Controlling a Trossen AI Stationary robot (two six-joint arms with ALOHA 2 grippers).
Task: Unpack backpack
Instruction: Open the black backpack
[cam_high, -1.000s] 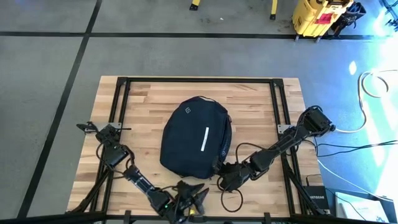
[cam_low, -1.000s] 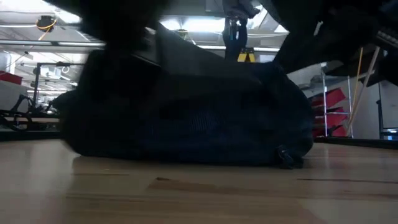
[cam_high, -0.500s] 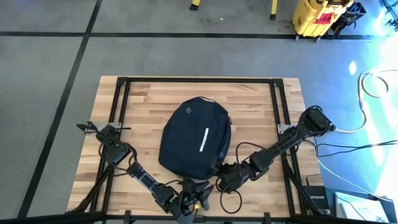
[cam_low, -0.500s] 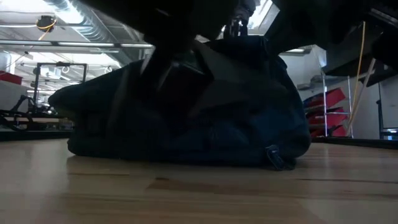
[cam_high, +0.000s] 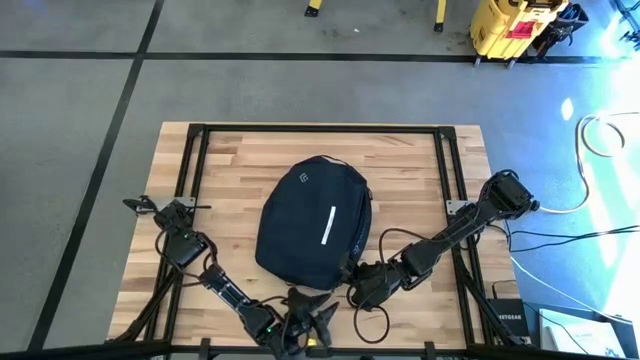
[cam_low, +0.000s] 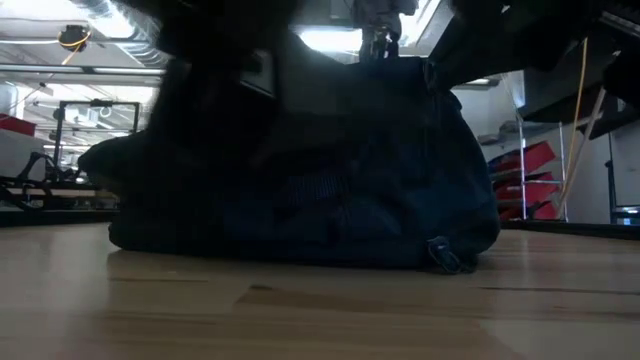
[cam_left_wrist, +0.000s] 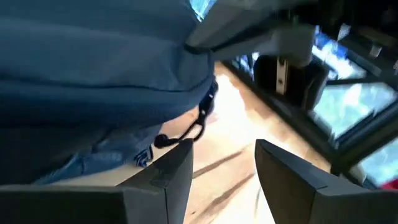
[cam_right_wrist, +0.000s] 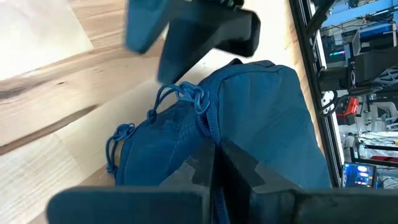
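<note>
Backpack (cam_high: 312, 228) shows a white stripe and small logo; right claw (cam_high: 352, 284) pinches its edge, left claw (cam_high: 305, 322) half-spread, empty.

Near end of the backpack (cam_high: 312, 228) hidden under the left gripper (cam_high: 303, 330), the pinched right gripper (cam_right_wrist: 216, 163) grips the backpack's edge, backpack top behind blurred dark arms in the low view

Almost nothing can be read here. The large, soft dark navy fabric backpack (cam_high: 313, 222) carries a small white angular logo (cam_high: 300, 178) near one end of its front, a mark and not letters. A small dark box (cam_high: 507, 322) beside the wooden worktop (cam_high: 240, 165) bears white lettering too small to make out.
</note>
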